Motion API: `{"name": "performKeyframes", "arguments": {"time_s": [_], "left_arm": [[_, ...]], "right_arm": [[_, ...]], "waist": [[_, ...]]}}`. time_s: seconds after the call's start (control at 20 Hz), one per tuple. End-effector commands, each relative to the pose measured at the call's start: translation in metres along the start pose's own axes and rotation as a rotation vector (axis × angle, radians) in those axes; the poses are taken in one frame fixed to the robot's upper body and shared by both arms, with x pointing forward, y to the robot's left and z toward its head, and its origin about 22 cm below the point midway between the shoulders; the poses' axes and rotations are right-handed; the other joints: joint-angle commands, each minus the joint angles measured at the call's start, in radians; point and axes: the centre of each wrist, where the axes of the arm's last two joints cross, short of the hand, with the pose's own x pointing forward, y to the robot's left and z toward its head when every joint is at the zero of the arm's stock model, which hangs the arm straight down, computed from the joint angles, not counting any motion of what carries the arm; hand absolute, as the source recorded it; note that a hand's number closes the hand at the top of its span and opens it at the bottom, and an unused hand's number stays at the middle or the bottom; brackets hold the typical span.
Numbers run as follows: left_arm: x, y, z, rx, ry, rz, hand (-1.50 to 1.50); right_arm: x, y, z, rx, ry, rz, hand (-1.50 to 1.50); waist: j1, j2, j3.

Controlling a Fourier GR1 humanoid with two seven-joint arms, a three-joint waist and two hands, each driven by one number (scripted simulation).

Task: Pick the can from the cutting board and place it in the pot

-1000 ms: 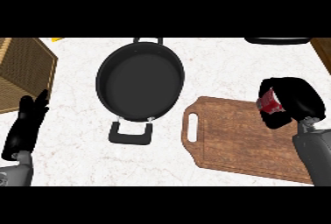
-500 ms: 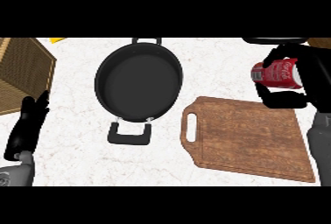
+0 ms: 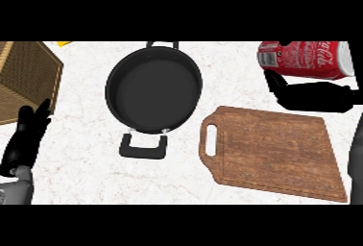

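One red soda can (image 3: 305,58) lies sideways in the curled fingers of the right hand (image 3: 315,96), beyond the cutting board (image 3: 276,151); the left hand (image 3: 25,139) rests straight-fingered.

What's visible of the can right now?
The can is red with white script, a pale label panel at one end and a silvery rim at the other. It lies sideways at the top right, off the cutting board and right of the pot. The right hand holds it, fingers against its side.
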Motion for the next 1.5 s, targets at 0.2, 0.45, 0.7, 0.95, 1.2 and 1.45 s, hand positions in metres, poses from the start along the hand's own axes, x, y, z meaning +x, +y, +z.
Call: {"name": "performKeyframes", "arguments": {"time_s": [0.2, 0.45, 0.7, 0.95, 1.2, 1.45], "left_arm": [[-0.015, -0.02, 0.001, -0.011, -0.008, -0.009, 0.0], [-0.014, -0.006, -0.006, -0.007, 0.002, 0.018, 0.0], [0.002, -0.018, -0.007, -0.006, -0.01, 0.0, 0.0], [0.006, -0.002, 0.006, -0.023, -0.008, -0.01, 0.0], [0.014, -0.014, 0.002, -0.043, -0.021, -0.01, 0.0], [0.001, -0.024, -0.003, -0.024, -0.037, -0.001, 0.0]], "right_arm": [[0.079, 0.015, -0.048, 0.125, -0.01, -0.031, 1.5], [0.102, 0.022, -0.077, 0.193, 0.048, -0.071, 1.5], [0.115, 0.079, -0.099, 0.275, 0.064, -0.056, 1.5], [0.111, 0.107, -0.112, 0.396, 0.093, -0.081, 1.5], [0.089, 0.161, -0.109, 0.484, 0.235, -0.143, -1.5], [0.098, 0.165, -0.109, 0.49, 0.193, -0.3, -1.5]], "waist": [[0.011, 0.003, -0.001], [0.006, 0.004, 0.0], [0.013, 0.008, 0.0], [0.022, 0.005, 0.0], [0.043, 0.01, 0.0], [0.031, 0.007, 0.0]]}}
